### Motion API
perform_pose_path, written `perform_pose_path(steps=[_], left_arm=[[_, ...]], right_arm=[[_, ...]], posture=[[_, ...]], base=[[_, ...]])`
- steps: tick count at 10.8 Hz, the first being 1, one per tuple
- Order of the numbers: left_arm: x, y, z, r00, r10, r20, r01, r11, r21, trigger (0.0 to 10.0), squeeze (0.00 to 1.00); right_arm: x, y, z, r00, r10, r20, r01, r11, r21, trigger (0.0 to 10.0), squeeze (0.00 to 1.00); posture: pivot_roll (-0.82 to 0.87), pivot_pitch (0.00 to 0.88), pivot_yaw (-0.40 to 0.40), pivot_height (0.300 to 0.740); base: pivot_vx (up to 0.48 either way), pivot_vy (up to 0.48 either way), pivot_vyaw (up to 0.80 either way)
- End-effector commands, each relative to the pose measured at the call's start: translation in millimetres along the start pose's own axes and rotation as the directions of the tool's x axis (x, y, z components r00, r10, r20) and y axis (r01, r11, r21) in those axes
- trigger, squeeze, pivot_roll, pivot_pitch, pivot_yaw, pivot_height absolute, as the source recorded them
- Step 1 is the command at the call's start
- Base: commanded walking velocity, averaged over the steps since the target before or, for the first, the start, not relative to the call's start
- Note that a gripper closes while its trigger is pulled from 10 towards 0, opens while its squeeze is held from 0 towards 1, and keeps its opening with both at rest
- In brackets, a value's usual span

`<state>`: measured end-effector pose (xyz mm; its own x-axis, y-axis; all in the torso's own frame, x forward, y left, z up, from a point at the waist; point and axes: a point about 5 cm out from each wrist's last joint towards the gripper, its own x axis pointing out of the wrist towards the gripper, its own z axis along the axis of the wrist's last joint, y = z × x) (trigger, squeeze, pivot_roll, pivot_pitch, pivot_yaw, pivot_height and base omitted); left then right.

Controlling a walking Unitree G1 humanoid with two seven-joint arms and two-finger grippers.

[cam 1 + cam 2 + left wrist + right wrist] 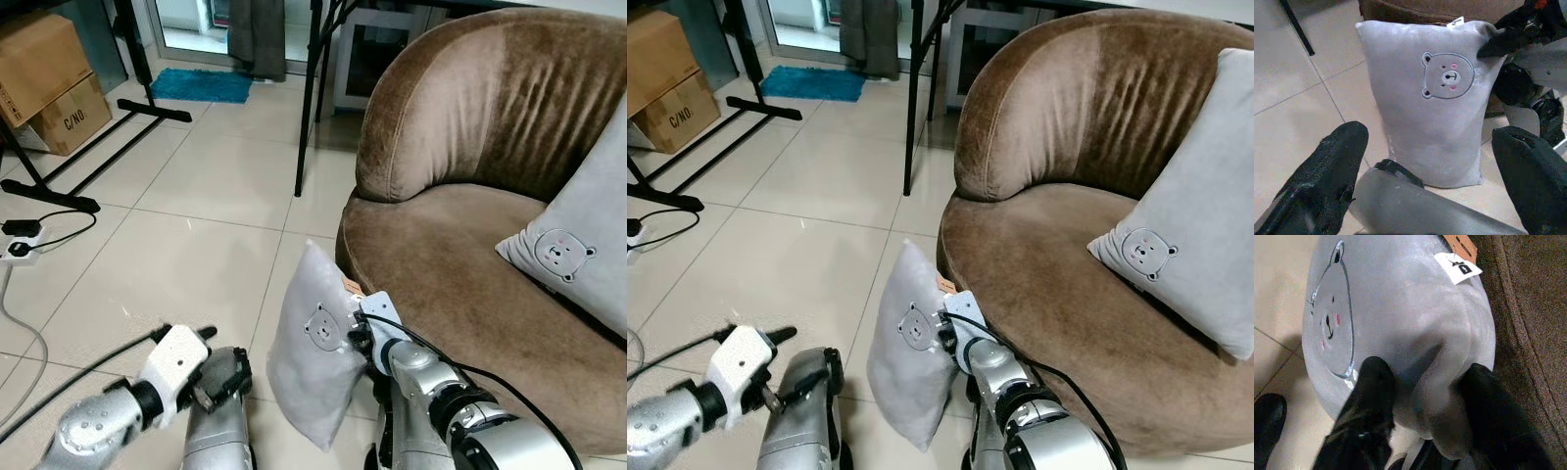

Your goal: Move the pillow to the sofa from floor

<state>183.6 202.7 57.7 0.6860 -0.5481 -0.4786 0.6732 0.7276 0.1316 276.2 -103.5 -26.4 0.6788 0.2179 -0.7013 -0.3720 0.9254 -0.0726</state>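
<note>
Right wrist view gives you the clearest read: the right gripper has its two black fingers pinched into the upper corner of the grey bear pillow, a fold of fabric bunched between them, with a white tag and a brown tag poking out near the seam. From the head camera you see that pillow standing upright on the tiled floor, its bottom edge on the tiles and its top corner just beside the front edge of the brown velvet sofa. Your right gripper meets it at that top corner, on the sofa side.

Your left gripper hovers low over the floor, near the pillow but apart from it. In the left wrist view its fingers are spread wide, with the bear face framed between them.

A second grey bear pillow leans against the sofa's backrest on your right. Farther off on your left, you have cardboard boxes, a black stand base, a white power strip with cables, and a blue mat by the doorway.
</note>
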Motion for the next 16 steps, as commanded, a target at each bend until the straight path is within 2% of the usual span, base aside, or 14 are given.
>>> perform_pose_path(steps=[1, 4, 6, 14, 15, 16], left_arm=[[4.9, -11.1, -4.3, 0.999, -0.035, -0.002, 0.035, 0.999, 0.004, 10.0, 0.0], [13.3, -25.3, -12.8, 0.999, -0.046, 0.005, 0.046, 0.999, 0.004, 10.0, 0.0], [13.8, -20.8, -13.4, 0.999, -0.043, 0.012, 0.043, 0.999, 0.015, 10.0, 0.0], [23.7, -19.4, -12.7, 0.999, -0.038, 0.037, 0.037, 0.999, 0.027, 10.0, 0.0], [25.1, -18.9, -12.9, 0.999, -0.033, 0.038, 0.032, 0.999, 0.029, 10.0, 0.0], [27.7, -17.3, -12.1, 0.999, -0.014, 0.047, 0.012, 0.999, 0.036, 10.0, 0.0]], right_arm=[[-0.1, -4.1, 1.4, 1.0, -0.013, -0.003, 0.013, 1.0, -0.002, 0.0, 0.0], [-0.1, -4.6, 1.8, 1.0, -0.016, -0.004, 0.016, 1.0, -0.006, 0.0, 0.0], [-0.3, -7.3, 2.2, 1.0, -0.024, -0.003, 0.024, 1.0, -0.004, 0.0, 0.0], [-0.6, -10.9, 5.4, 1.0, -0.017, 0.011, 0.017, 1.0, -0.001, 0.0, 0.0], [-0.7, -10.6, 6.5, 1.0, -0.005, 0.021, 0.005, 1.0, 0.002, 0.0, 0.0], [-0.6, -8.3, 16.4, 0.995, 0.046, 0.084, -0.05, 0.998, 0.039, 0.0, 0.0]], posture=[[0.18, 0.0, -0.02, 0.501], [0.18, 0.0, -0.02, 0.501], [0.18, 0.0, -0.02, 0.501], [0.18, 0.0, -0.032, 0.501], [0.18, 0.0, -0.034, 0.501], [0.18, 0.0, -0.041, 0.501]], base=[[0.0, 0.0, 0.0], [0.0, 0.0, 0.0], [0.0, 0.0, 0.0], [0.0, 0.0, 0.0], [0.0, 0.0, 0.0], [0.0, 0.0, 0.0]])
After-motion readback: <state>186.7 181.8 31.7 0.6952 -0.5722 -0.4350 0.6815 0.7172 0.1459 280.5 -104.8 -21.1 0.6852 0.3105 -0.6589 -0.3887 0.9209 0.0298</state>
